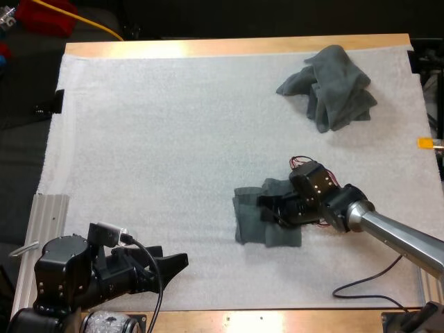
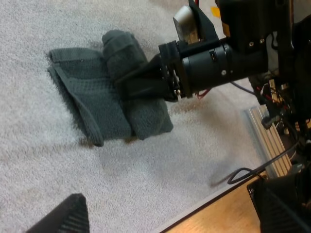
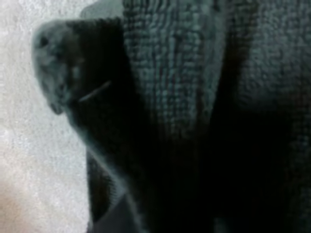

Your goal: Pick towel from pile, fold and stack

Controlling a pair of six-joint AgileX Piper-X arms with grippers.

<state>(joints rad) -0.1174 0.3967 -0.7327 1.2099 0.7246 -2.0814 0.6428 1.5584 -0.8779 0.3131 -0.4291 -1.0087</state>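
Pinching a raised fold of the folded towel, lower right of centre on the white mat, the right gripper has its jaws closed on the cloth. Left gripper, lower left, idle, jaws parted on nothing. Crumpled pile upper right. Terry cloth: light, limp, grippy; likely sags and unfolds if lifted by one layer. Best hold: doubled edge, all layers together.

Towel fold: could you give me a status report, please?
Left gripper open, at the mat's near edge. Right gripper at the folded towel. Crumpled towel far right; nothing in the way.
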